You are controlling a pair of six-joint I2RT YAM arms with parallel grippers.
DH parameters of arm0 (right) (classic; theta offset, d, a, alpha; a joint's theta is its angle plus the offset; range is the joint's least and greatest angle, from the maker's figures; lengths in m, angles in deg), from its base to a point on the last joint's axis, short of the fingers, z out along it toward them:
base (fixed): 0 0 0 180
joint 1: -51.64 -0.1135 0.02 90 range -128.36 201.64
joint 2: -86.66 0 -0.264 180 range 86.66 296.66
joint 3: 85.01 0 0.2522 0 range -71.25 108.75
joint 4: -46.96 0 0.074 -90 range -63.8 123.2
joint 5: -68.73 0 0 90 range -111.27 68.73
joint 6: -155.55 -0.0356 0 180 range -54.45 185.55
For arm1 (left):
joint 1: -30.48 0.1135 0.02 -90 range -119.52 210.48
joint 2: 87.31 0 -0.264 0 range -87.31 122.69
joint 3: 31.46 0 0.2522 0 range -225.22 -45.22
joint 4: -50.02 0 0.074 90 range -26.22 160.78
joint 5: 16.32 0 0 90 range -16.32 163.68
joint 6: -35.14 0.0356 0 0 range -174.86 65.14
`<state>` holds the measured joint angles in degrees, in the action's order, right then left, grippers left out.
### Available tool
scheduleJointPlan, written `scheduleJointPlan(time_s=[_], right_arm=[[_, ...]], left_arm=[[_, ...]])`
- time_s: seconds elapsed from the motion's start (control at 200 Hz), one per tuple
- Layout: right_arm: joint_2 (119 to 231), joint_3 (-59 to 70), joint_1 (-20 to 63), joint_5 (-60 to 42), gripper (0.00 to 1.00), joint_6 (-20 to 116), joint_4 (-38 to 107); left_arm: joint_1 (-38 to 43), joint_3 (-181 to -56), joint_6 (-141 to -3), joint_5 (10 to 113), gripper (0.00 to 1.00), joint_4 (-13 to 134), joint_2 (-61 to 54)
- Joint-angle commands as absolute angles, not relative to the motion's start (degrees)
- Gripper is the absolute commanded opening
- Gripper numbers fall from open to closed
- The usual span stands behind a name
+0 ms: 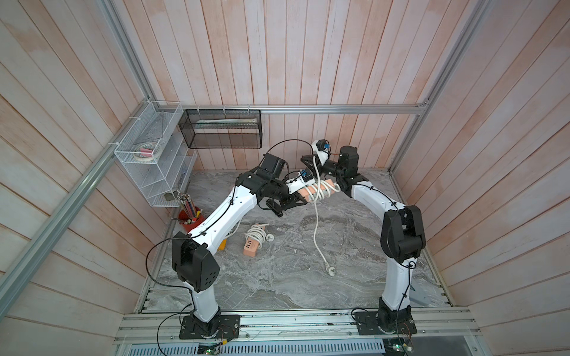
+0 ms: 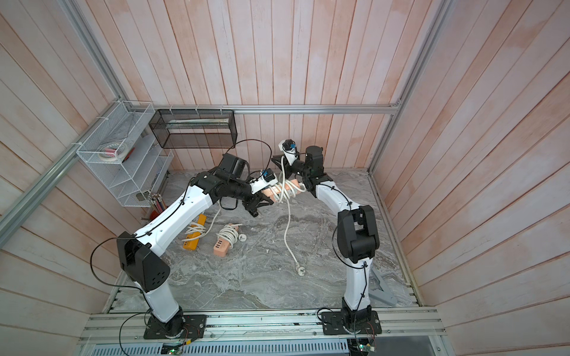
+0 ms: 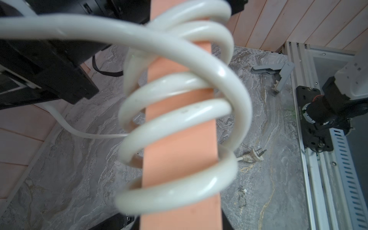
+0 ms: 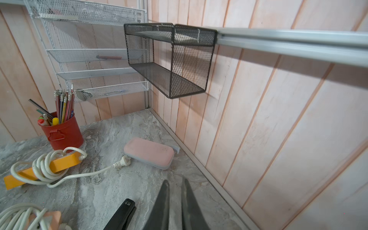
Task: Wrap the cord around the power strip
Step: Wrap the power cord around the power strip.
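The salmon-pink plastic power strip (image 1: 326,185) is off the grey marble-patterned bench (image 1: 277,277), in the air over the bench's back edge near the middle. The left gripper (image 1: 301,198) is clamped on one end of it. Its long axis runs crosswise between the two arms, with the free end pointing at the right arm. The thick white cord (image 3: 235,85) already makes several loose turns round the strip's middle. From there one strand drops to the bench and trails toward the front, ending in the white plug (image 1: 332,271), which lies flat nearer the right arm's side. The right gripper (image 4: 175,180) hangs above and behind the strip, close to the back wall. Its fingers stand a little apart, and the right wrist view shows nothing between them. In both top views a stretch of cord rises beside this gripper, but I cannot tell whether it rests on a finger. The slack lies below the right gripper and toward the front, so the next turn likely falls to that arm, which would carry the strand across the strip's long axis.
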<state>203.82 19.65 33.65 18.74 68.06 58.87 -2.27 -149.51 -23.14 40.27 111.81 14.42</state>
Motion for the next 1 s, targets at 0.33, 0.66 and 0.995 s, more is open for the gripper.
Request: scheduleJointPlan(time_s=[0.33,0.66,0.995], right_arm=[[205.35,5.72,31.11,10.6,0.46,52.44,78.9],[199.84,4.44,36.35,24.88,0.57,56.06,67.98],[203.97,14.27,36.31,29.62,0.39,53.26,66.7]], left_arm=[[-4.06,-148.62,-26.04,30.58,0.0,101.05,8.33],[0.95,-137.37,-36.08,16.39,0.0,90.64,3.89],[0.61,-122.4,-59.82,4.6,0.0,64.48,-1.76]])
